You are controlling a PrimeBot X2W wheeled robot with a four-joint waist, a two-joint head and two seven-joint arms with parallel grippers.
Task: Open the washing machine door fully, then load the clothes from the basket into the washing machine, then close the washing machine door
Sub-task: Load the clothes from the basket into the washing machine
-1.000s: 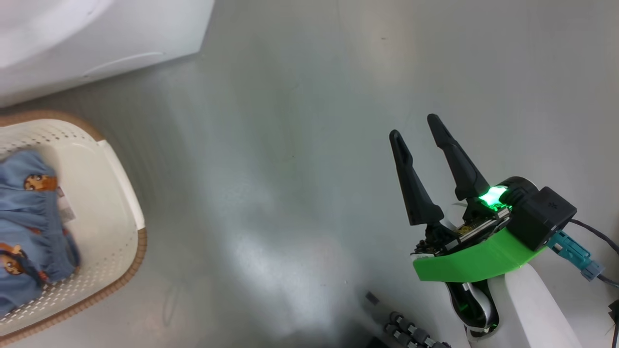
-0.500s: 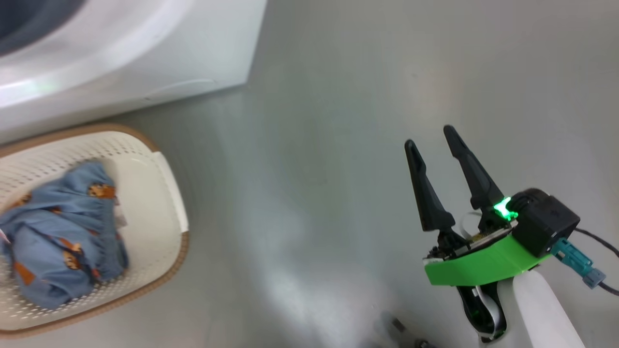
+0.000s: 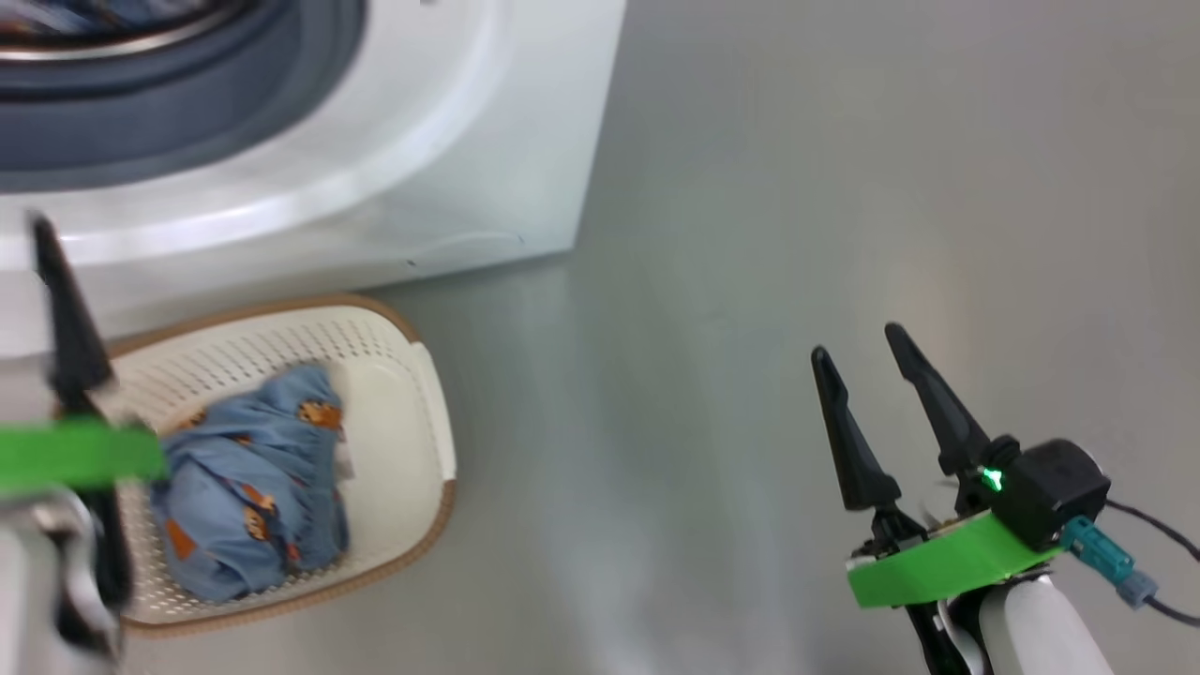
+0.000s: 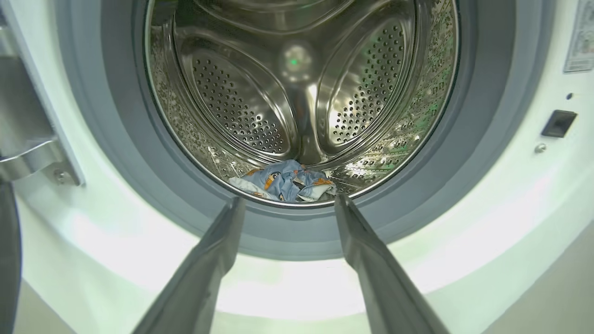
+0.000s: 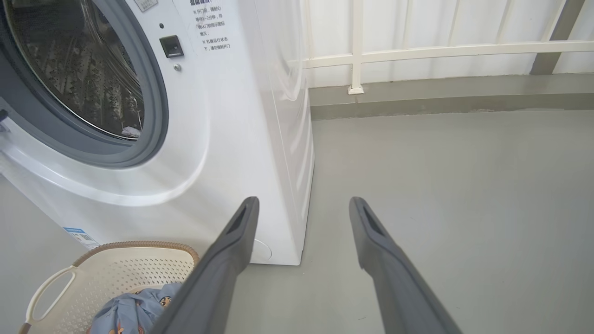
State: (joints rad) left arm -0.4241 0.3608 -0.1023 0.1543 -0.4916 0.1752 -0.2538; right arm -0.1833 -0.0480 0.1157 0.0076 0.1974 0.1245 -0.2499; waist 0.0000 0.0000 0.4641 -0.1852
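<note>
L gripper (image 4: pixel 288 199) & R gripper (image 3: pixel 858 339): fingers spread, empty. Cream perforated plastic basket w/ brown woven rim (image 3: pixel 281 305) sits on smooth grey floor (image 3: pixel 797 187), touching big white front-load washing machine (image 3: pixel 487 187); holds bunched blue figure-print clothes (image 3: pixel 248 487). Another blue garment (image 4: pixel 283 181) lies in perforated steel drum (image 4: pixel 301 93). Small blue label sticker (image 5: pixel 81 236) & Chinese text (image 5: pixel 209 23): illegible. White railing (image 5: pixel 417 48) behind.

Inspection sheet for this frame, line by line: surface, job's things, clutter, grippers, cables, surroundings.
Surface: smooth grey floor.
Job's things: washing machine open-mouthed, one blue garment lying in the drum; basket on the floor before it, blue clothes inside.
Clutter: nothing seen.
Grippers: left gripper open, empty, facing the drum; right gripper open, empty, above floor.
Cables: teal-plugged lead at the right wrist.
Surroundings: white railing past the machine.
</note>
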